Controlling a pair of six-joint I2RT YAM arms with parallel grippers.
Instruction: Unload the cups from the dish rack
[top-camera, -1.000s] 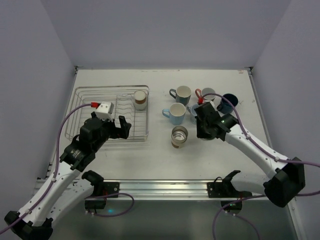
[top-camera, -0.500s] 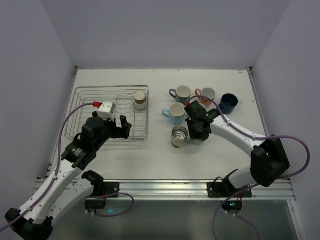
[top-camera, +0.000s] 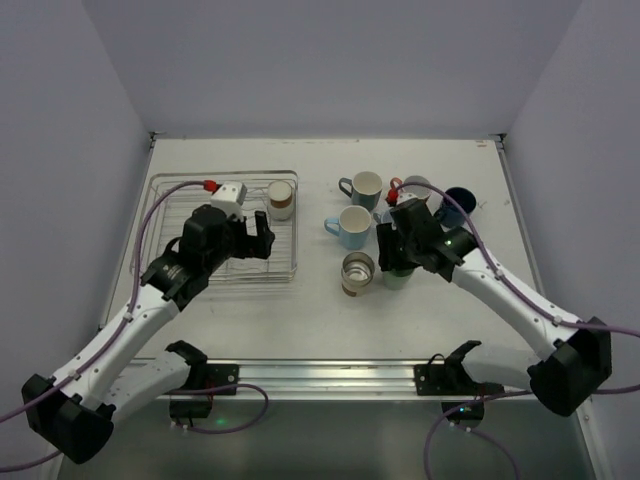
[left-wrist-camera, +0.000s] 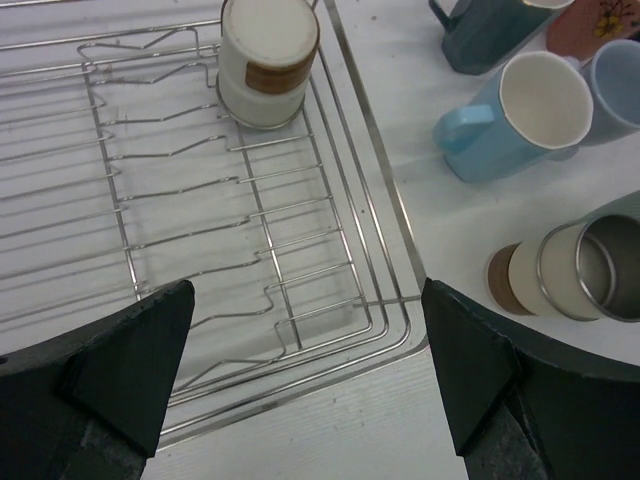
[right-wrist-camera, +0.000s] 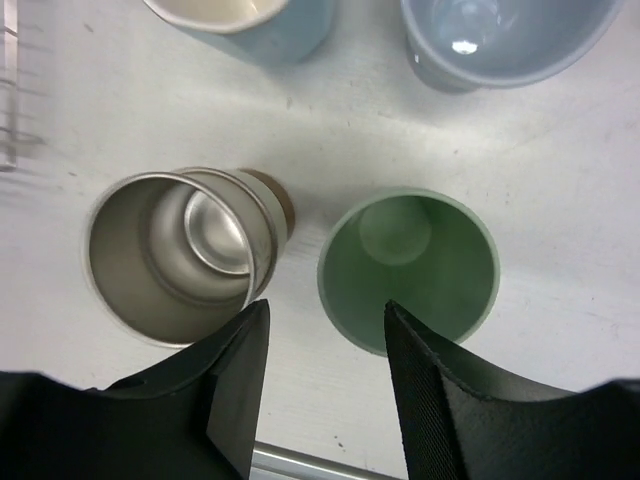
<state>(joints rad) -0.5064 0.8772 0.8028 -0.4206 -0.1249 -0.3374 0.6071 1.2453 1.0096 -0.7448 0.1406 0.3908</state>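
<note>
The silver wire dish rack (top-camera: 200, 215) (left-wrist-camera: 200, 220) lies at the left. One beige cup (top-camera: 281, 198) (left-wrist-camera: 268, 62) stands upside down in its far right corner. My left gripper (top-camera: 256, 243) (left-wrist-camera: 305, 375) hovers open over the rack's near right corner, short of that cup. My right gripper (top-camera: 392, 262) (right-wrist-camera: 325, 380) is open just above a pale green cup (top-camera: 398, 277) (right-wrist-camera: 408, 268), which stands free on the table with nothing gripped. A beige tumbler with a steel inside (top-camera: 358, 272) (right-wrist-camera: 185, 255) (left-wrist-camera: 570, 270) stands right beside it.
Behind the right gripper stand a light blue mug (top-camera: 352, 226) (left-wrist-camera: 520, 115), a grey-teal mug (top-camera: 363, 187), a pink mug (top-camera: 415, 186), a navy mug (top-camera: 460, 200) and a grey-blue cup (right-wrist-camera: 500, 35). A metal rail (top-camera: 320, 372) runs along the near table edge.
My right gripper has opened and let go of the pale green cup beside the steel-lined tumbler. My left arm has moved farther over the rack towards the beige cup.
</note>
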